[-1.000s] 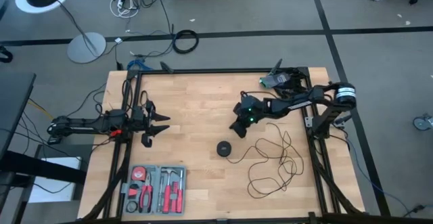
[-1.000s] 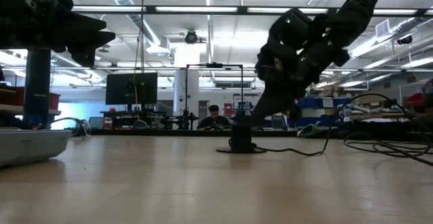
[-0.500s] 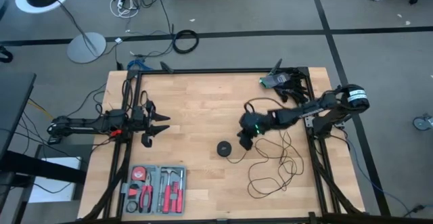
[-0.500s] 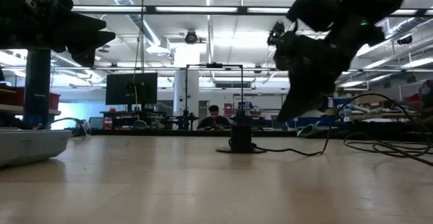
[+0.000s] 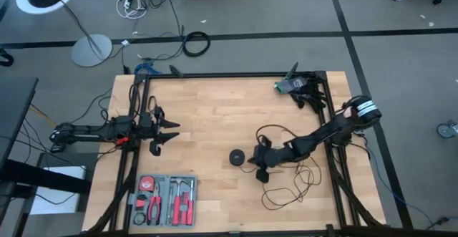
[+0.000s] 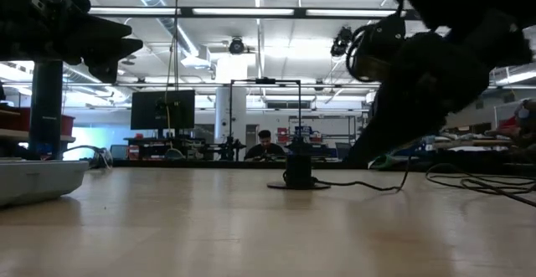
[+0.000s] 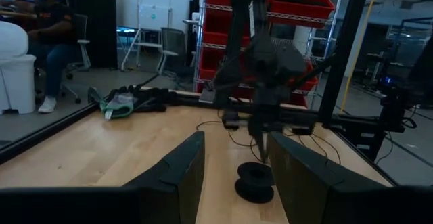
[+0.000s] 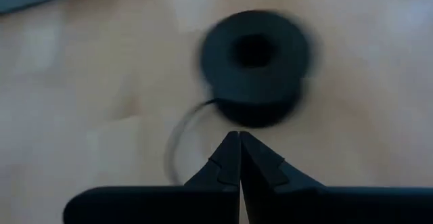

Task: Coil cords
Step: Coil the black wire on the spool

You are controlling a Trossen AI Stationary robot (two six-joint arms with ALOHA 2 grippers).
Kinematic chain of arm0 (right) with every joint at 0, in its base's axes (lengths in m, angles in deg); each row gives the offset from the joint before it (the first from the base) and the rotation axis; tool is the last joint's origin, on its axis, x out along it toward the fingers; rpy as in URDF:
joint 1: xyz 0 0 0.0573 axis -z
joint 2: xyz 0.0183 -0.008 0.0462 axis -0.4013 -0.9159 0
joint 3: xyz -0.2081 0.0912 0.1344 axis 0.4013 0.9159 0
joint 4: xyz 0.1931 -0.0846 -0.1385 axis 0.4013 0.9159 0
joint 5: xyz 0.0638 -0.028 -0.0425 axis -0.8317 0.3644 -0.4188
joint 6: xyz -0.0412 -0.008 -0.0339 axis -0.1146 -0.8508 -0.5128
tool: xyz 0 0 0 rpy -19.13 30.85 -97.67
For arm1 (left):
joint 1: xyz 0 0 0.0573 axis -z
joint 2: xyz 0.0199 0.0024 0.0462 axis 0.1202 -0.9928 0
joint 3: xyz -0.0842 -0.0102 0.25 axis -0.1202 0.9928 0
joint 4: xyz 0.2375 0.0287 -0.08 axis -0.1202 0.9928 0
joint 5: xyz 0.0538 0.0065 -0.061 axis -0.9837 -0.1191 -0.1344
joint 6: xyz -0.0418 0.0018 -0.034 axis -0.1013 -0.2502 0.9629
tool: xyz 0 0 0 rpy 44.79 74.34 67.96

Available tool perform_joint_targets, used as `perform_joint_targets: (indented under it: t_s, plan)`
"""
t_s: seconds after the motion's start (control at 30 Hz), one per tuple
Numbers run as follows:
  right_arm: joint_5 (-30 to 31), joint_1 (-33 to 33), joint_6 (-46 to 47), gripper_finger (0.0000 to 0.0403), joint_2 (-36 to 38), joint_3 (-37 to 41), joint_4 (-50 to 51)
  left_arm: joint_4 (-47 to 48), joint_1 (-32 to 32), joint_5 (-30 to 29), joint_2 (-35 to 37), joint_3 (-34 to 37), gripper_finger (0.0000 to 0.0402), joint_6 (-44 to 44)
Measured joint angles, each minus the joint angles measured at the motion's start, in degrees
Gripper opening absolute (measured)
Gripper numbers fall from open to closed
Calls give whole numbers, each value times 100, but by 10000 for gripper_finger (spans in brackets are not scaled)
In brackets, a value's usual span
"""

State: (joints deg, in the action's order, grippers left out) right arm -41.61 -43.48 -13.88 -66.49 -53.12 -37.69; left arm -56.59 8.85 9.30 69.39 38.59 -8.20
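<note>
My right pincer (image 8: 239, 158) is pressed together, empty, just short of the puck (image 8: 254, 67). The wire (image 5: 286, 183) beside it looks light and floppy. I'd pinch it close to the puck.

One table (image 5: 215, 108): one cord (image 5: 290, 183) with one puck (image 5: 236, 156), one tool tray (image 5: 163, 200), two grippers (image 5: 263, 171) (image 5: 166, 131).

Puck (image 5: 236, 156) sits mid-table, right gripper (image 5: 262, 174) just beside it on the right, wire (image 5: 290, 183) loops further right, tool tray (image 5: 163, 200) front-left.
</note>
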Motion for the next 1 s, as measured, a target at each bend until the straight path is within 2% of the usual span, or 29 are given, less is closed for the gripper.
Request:
perform_joint_targets:
  t_s: [0.13,0.3,0.33,0.37,0.43,0.47,0.5,0.53,0.67,0.8,1.0]
  plan:
    - [-921,318,-90,1,-273,-214,-253,7,0,0,-2,2,168,-1]
    - [-1506,625,-581,1,-829,-446,-1112,-27,-1,-2,0,2,168,-1]
    - [-1290,673,-644,1,-924,-526,-1087,-23,-1,0,0,0,168,-1]
    - [-756,706,-605,1,-1029,-636,-937,-41,-1,0,0,1,168,-1]
    - [661,735,-405,0,-1198,-862,-529,-45,0,0,0,1,168,-1]
    - [1115,741,-416,0,-1255,-973,-375,-63,1,0,0,2,168,-1]
    - [1289,751,-549,0,-1287,-1106,-298,-80,-1,0,0,2,168,-1]
    - [1240,748,-709,0,-1285,-1216,-266,-86,-1,0,0,1,168,-1]
    - [369,796,-1139,0,-1132,-1548,161,-183,-1,0,0,1,168,-1]
    - [344,976,-1033,2,-626,-1684,1133,-228,-1,0,0,2,168,-1]
    - [210,1528,-168,16,338,-1684,2659,-327,1,0,0,2,168,-1]
